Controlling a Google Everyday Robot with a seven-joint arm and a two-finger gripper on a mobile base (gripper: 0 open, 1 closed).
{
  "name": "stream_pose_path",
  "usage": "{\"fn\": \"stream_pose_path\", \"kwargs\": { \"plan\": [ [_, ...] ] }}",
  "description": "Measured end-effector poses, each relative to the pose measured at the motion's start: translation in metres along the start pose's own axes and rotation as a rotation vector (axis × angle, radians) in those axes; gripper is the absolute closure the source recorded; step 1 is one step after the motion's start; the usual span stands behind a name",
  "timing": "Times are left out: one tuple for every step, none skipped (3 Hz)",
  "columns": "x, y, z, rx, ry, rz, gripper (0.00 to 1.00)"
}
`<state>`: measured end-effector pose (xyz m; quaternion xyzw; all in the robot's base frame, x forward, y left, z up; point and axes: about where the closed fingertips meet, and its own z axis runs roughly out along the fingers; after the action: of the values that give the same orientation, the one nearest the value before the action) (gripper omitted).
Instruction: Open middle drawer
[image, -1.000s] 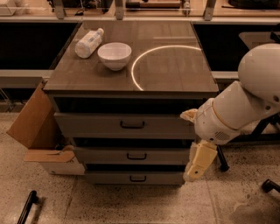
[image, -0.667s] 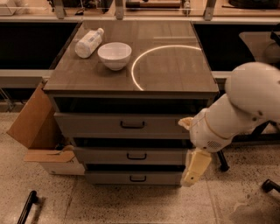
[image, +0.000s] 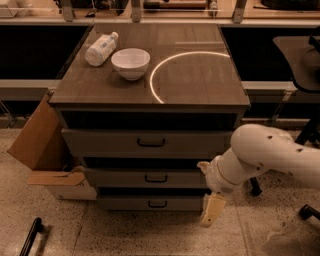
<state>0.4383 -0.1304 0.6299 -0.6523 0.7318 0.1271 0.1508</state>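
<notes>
The middle drawer (image: 115, 177) is a grey flat front with a small dark bar handle (image: 156, 178), set between the taller top drawer (image: 110, 142) and the narrow bottom drawer (image: 125, 202). All three fronts sit closed in the cabinet. My gripper (image: 212, 210) hangs from the white arm (image: 260, 155) at the cabinet's lower right corner. It points down, beside the bottom drawer's right end and to the right of the middle drawer's handle. It touches no handle.
A white bowl (image: 130, 62) and a lying white bottle (image: 100, 48) are on the cabinet top (image: 200, 75). An open cardboard box (image: 40, 150) leans at the cabinet's left. A dark chair base (image: 305, 210) is at the right, and a black bar (image: 30, 237) lies on the floor.
The arm has swung lower and to the left. The gripper has dropped from beside the middle drawer's right end to near the bottom drawer's level. The drawers have not moved.
</notes>
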Motion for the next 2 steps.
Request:
{"fn": "stream_pose_path", "kwargs": {
  "plan": [
    [0.0219, -0.0123, 0.0612, -0.033, 0.003, 0.048, 0.0],
    [0.022, -0.0124, 0.0613, -0.033, 0.003, 0.048, 0.0]
  ]
}}
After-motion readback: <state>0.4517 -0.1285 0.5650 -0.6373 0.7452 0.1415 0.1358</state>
